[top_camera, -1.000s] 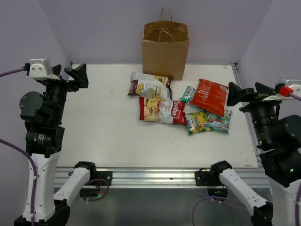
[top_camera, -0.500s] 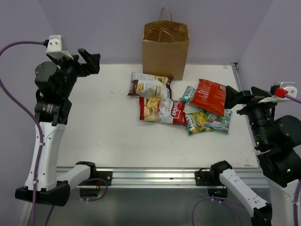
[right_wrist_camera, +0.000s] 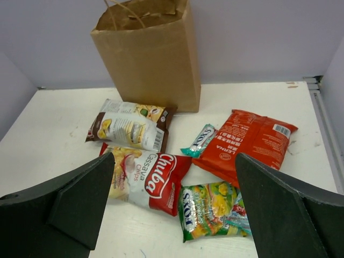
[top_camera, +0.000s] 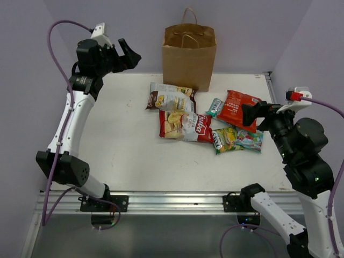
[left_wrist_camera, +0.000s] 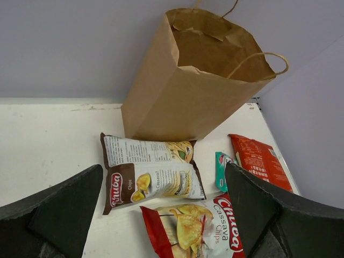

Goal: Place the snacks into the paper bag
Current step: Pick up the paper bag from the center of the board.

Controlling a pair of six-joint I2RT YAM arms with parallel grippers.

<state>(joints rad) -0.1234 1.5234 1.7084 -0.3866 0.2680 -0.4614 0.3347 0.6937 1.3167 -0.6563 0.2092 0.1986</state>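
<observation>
The brown paper bag (top_camera: 189,56) stands upright and open at the table's far edge. In front of it lie the white-brown chips (top_camera: 171,98), the red-white cassava chips (top_camera: 185,126), the small teal packet (top_camera: 214,107), the red-orange bag (top_camera: 239,110) and the green candy bag (top_camera: 238,138). My left gripper (top_camera: 129,56) is open and empty, held high to the left of the bag. My right gripper (top_camera: 252,115) is open and empty, above the right side of the snacks. The left wrist view shows the bag (left_wrist_camera: 199,91) and the white-brown chips (left_wrist_camera: 148,172). The right wrist view shows the green candy bag (right_wrist_camera: 215,209).
The white table (top_camera: 118,145) ends in a metal rail (top_camera: 172,201) at the near edge. Purple walls close in the back and both sides. The bag's two loop handles (top_camera: 188,13) stick up above its mouth.
My left arm has come down and swung far and right toward the paper bag. My right gripper has moved left, over the snacks. The snacks and bag have not moved.
</observation>
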